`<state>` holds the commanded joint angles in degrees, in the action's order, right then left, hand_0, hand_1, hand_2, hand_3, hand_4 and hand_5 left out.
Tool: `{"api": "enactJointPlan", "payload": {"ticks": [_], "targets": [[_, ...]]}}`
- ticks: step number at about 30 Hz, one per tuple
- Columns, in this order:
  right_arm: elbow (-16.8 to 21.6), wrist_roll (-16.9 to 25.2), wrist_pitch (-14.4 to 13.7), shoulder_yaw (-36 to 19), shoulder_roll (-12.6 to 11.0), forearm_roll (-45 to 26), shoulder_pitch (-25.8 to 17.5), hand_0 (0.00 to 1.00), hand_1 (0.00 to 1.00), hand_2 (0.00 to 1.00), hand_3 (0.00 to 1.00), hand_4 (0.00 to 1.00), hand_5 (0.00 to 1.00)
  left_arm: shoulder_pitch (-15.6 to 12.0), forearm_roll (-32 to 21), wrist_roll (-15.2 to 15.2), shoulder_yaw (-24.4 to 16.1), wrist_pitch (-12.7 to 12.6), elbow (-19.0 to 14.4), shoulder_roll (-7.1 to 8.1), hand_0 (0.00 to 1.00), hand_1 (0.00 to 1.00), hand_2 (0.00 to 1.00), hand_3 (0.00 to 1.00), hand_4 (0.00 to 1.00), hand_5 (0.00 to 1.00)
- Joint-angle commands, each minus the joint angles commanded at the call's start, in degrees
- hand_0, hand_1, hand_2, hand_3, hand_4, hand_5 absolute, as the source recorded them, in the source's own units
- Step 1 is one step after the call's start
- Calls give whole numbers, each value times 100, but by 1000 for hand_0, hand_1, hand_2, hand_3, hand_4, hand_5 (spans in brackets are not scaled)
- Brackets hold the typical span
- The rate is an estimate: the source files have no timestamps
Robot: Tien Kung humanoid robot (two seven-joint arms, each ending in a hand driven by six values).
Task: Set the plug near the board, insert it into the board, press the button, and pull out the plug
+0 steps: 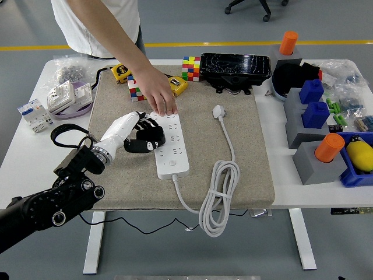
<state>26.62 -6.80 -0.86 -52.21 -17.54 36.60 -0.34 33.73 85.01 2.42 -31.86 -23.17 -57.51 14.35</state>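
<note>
A white power strip (173, 153) lies on the tan mat (233, 175), long side running away from me. My left hand (141, 132), white-shelled with black fingers, is at the strip's left edge, curled on a black plug (147, 142) that touches that edge. A person's hand (159, 96) presses down on the strip's far end. The strip's own white cable (218, 195) lies coiled to the right, ending in a white plug (219, 111) on the mat. My right hand is out of view.
Colour cubes (190, 67), a yellow tape measure (121, 72) and a black case (235, 69) lie at the mat's far edge. White sockets (65, 96) sit far left. Blue and grey blocks with orange cylinders (326, 149) stand at the right.
</note>
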Motion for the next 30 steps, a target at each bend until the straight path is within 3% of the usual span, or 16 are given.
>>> {"api": "enactJointPlan", "payload": {"ticks": [3,4,9,10,15,27,30], "targets": [[1,0,0,-2,2,0,-2,680,687,694,597,933,528,32,-11,55,44,46,41,0,472,513,527,542,707,137],[1,0,2,-2,4,1,-3,679,687,694,597,933,528,34,-18,60,48,50,46,0,422,466,514,545,659,16],[0,0,3,3,11,1,-11,679,687,694,597,933,528,15,11,75,40,53,19,0,422,466,514,545,659,16],[1,0,2,3,11,1,-11,679,687,694,597,933,529,14,10,72,39,51,16,0,361,405,434,516,621,2],[4,2,1,-9,13,2,-3,679,687,694,597,933,529,0,24,-203,70,-152,29,-1,361,405,434,516,621,2],[2,1,2,-13,24,4,-8,679,686,694,597,934,528,-89,-232,-1253,-17,-832,190,16,329,389,408,487,626,2],[0,2,1,-10,26,2,-12,679,687,694,597,933,528,-115,-248,-1305,-89,-895,275,30,325,386,406,483,622,2]]}}
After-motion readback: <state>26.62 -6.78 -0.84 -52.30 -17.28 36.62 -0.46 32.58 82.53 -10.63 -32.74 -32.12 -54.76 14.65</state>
